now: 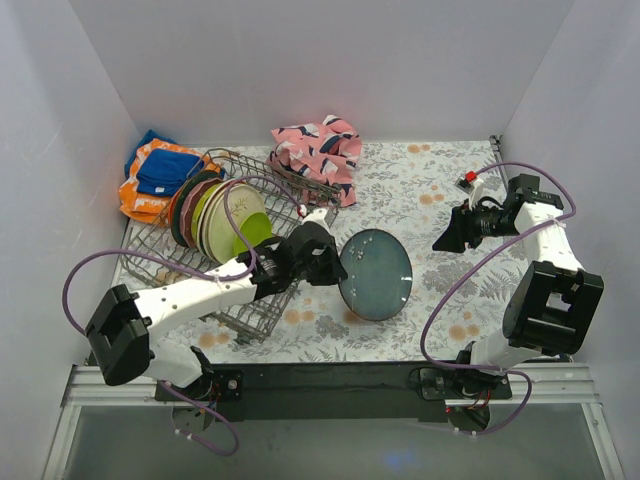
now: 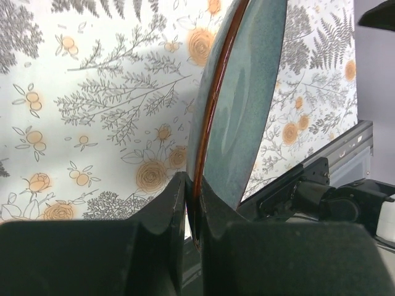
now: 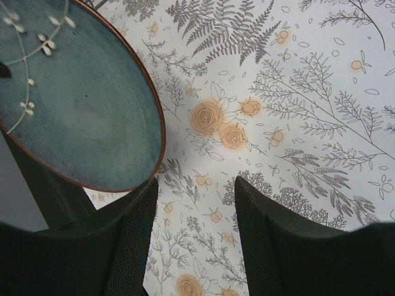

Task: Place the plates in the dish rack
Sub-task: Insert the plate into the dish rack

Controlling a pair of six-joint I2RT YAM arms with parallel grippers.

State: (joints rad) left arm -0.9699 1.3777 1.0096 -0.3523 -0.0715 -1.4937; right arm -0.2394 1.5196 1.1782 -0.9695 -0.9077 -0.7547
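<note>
My left gripper (image 1: pixel 335 262) is shut on the rim of a blue-grey plate (image 1: pixel 375 273) with a brown edge, holding it tilted above the table just right of the dish rack (image 1: pixel 150 255). In the left wrist view the fingers pinch the plate (image 2: pixel 237 105) edge-on. The grey wire rack holds several upright plates (image 1: pixel 215 215), dark, green and cream. My right gripper (image 1: pixel 447 236) is open and empty, hovering over the flowered cloth to the right of the plate. The right wrist view shows the plate (image 3: pixel 74 105) at upper left and my right gripper (image 3: pixel 196 197) over bare cloth.
A pink patterned cloth (image 1: pixel 318 150) lies at the back behind the rack. An orange and blue cloth pile (image 1: pixel 155 175) lies at the back left. White walls enclose three sides. A small red and white item (image 1: pixel 470 181) sits near the right arm.
</note>
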